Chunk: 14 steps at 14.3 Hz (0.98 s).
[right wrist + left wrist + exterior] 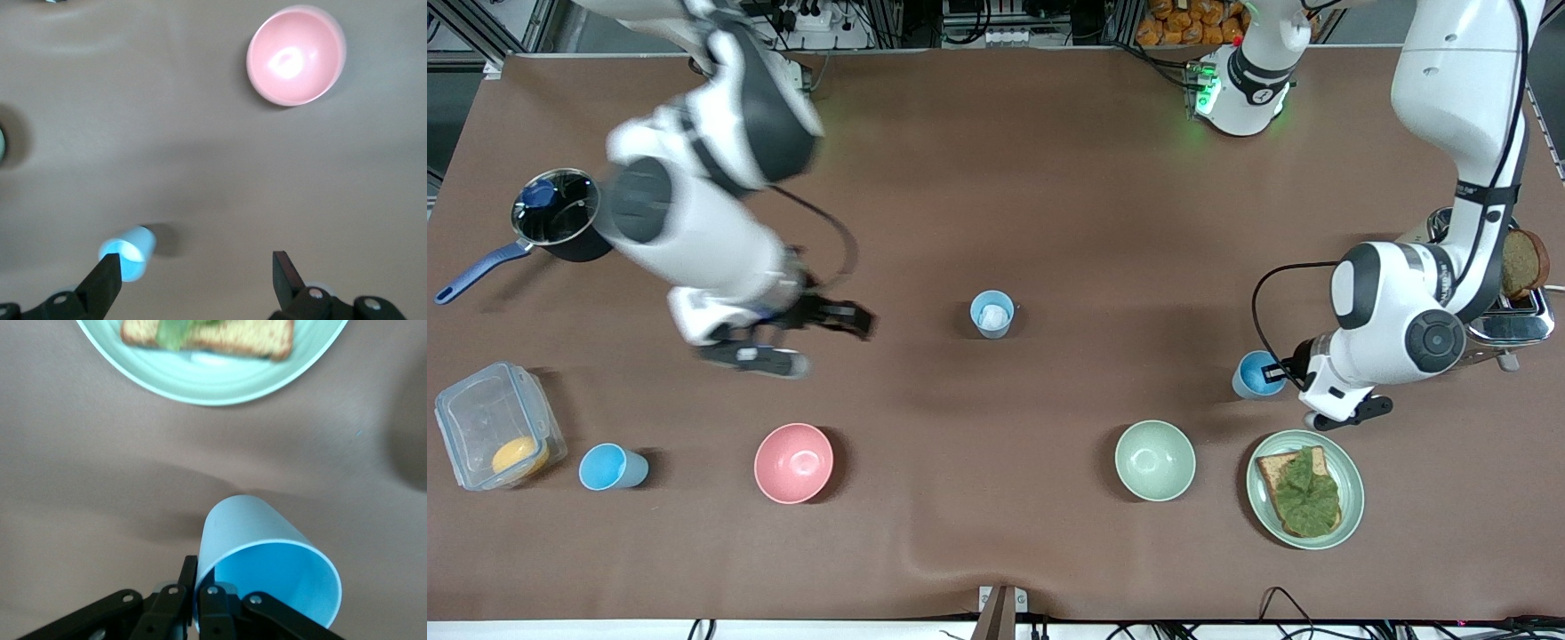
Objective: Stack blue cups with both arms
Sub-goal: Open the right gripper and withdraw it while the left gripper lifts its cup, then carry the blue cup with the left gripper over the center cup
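Left end effector (pixel 193 600) clamped on rim of light-blue plastic cup (pixel 267 567); lift straight, avoid pale green sandwich plate (pixel 220 383). Right end effector (pixel 197 280) wide open, empty, over surface (pixel 1049 178).

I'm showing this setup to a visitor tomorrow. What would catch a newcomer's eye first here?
Probably the left claw, shut on the rim of a small light-blue plastic cup beside the pale green plate of toast and lettuce. Next, the right claw, open over bare brown table, between a second blue cup at mid-table and the steel saucepan.
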{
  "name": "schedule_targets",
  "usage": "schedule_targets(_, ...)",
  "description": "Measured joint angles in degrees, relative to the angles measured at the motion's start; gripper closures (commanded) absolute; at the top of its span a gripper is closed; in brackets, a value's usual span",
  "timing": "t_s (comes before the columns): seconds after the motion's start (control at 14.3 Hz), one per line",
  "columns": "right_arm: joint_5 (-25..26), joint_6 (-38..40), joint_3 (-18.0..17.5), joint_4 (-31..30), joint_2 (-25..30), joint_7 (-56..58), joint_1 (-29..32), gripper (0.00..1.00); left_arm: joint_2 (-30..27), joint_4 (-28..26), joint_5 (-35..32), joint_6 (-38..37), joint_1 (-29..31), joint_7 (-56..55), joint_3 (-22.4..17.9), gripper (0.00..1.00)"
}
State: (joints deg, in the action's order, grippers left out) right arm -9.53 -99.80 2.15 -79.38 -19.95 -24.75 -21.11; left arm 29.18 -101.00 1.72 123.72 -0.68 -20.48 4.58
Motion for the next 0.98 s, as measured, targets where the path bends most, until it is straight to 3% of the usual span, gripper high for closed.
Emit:
schedule_targets(0.35, 5.4, 6.6, 0.0, -3.8, 8.0, 25.9, 11.3, 0.0, -1.3, 1.0, 0.0, -0.3, -0.4, -10.2, 6.3, 1.0)
schedule_targets(0.63, 7.7, 5.0, -0.2, -13.2, 16.1, 28.6, 15.9, 0.0, -2.6, 2.4, 0.0, -3.4, -0.7, -20.3, 13.8, 1.0)
schedule_targets(0.98, 7.8, 3.6, -0.5, -15.1, 20.2, 28.9, 18.6, 0.0, -2.8, 4.8, 0.0, -3.7, -3.8, -34.1, 22.3, 1.0)
